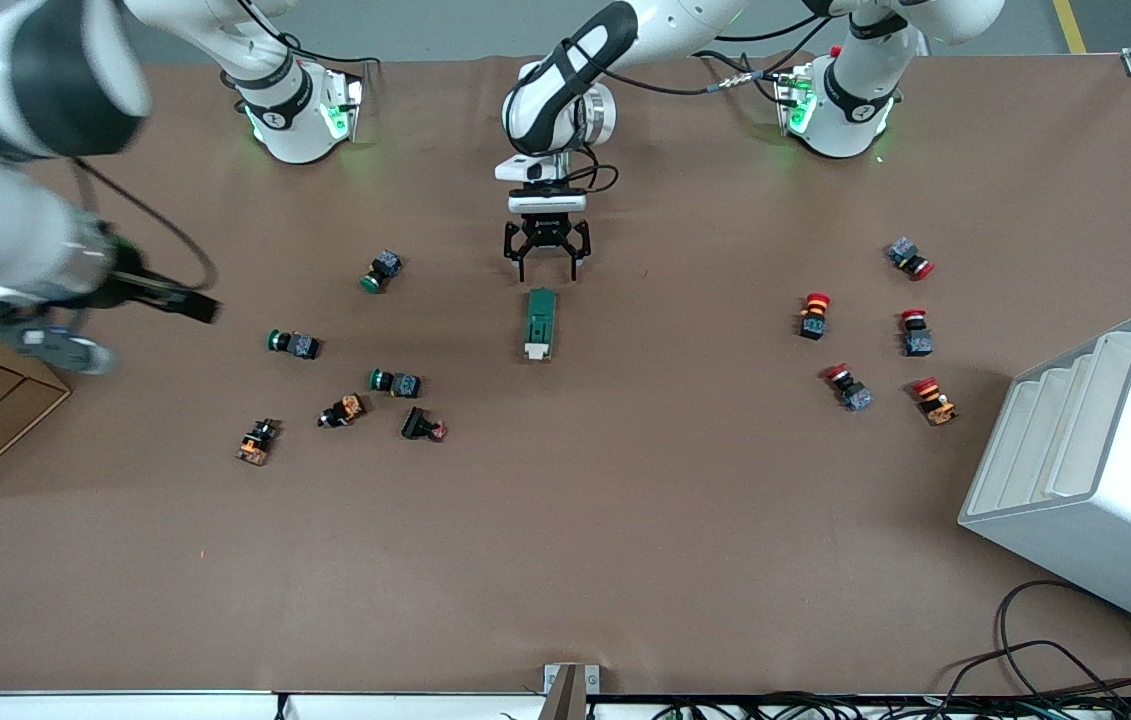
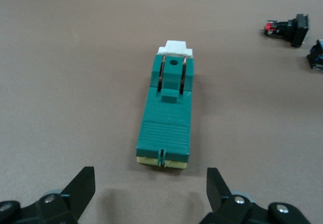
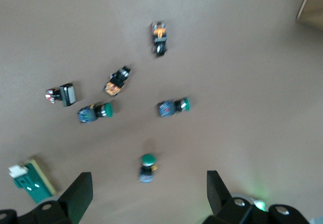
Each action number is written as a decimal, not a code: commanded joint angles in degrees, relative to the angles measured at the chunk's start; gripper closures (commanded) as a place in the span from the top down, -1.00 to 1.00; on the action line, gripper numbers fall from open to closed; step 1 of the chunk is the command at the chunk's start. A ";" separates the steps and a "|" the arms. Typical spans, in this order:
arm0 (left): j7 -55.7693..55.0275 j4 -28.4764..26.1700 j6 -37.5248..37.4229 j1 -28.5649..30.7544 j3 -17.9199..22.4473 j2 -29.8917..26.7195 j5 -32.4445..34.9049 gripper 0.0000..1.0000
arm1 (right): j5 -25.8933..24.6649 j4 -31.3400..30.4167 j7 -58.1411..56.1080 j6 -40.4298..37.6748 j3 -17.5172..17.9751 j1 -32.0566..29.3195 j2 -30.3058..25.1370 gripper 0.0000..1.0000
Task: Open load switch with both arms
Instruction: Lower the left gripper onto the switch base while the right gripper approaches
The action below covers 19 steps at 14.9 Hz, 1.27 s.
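Green load switch (image 1: 540,322) lies flat on desk (image 1: 625,520); left pincer (image 1: 546,262) hangs spread, empty, aligned for grasping. Right pincer (image 3: 146,196) spread, empty, over the push-buttons (image 3: 171,107).

load switch (image 1: 540,322) mid-table, push-buttons (image 1: 395,382) toward right arm's end
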 commanded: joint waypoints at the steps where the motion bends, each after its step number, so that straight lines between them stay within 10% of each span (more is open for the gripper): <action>1: -0.55 -0.41 -2.10 -0.56 0.43 0.57 3.46 0.95 | 4.32 0.56 13.47 -0.48 -0.33 4.29 4.51 1.00; 11: -0.81 0.29 -6.85 -2.40 0.60 4.53 9.45 0.96 | 7.22 0.83 54.78 14.88 -0.33 22.15 20.32 1.00; 19: -6.17 1.35 -10.89 -6.80 0.60 5.49 9.36 1.00 | 15.32 1.09 62.20 27.90 -0.33 23.65 28.77 1.00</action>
